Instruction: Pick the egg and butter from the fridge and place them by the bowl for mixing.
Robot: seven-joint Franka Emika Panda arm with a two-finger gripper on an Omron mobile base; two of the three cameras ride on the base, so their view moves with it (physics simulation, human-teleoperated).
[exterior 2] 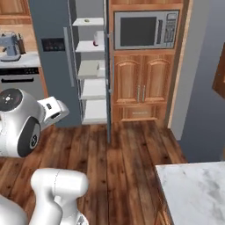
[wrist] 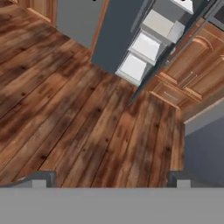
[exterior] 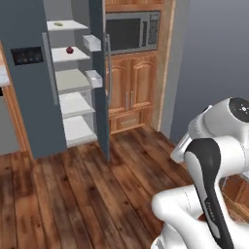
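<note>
The fridge [exterior: 29, 97] [exterior 2: 55, 79] stands across the wood floor with its right door [exterior: 100, 97] swung open and its white shelves showing. On the top shelf lies a small pale yellow piece, the butter [exterior: 58, 24] [exterior 2: 87, 20]. One shelf below sits a small red round fruit [exterior: 69, 50] [exterior 2: 95, 43]. I cannot make out the egg, and the bowl is out of view. In the hand view my gripper [wrist: 110, 180] is open and empty, well back from the fridge [wrist: 118, 39] and looking down at the floor.
A steel microwave [exterior: 131, 31] [exterior 2: 145, 30] is set into the wooden cabinets [exterior: 131, 82] right of the fridge. A marble counter corner [exterior 2: 193, 193] lies at the near right. Left of the fridge, an appliance [exterior 2: 11, 46] stands on a counter. Bare wood floor [exterior: 73, 194] separates me from the fridge.
</note>
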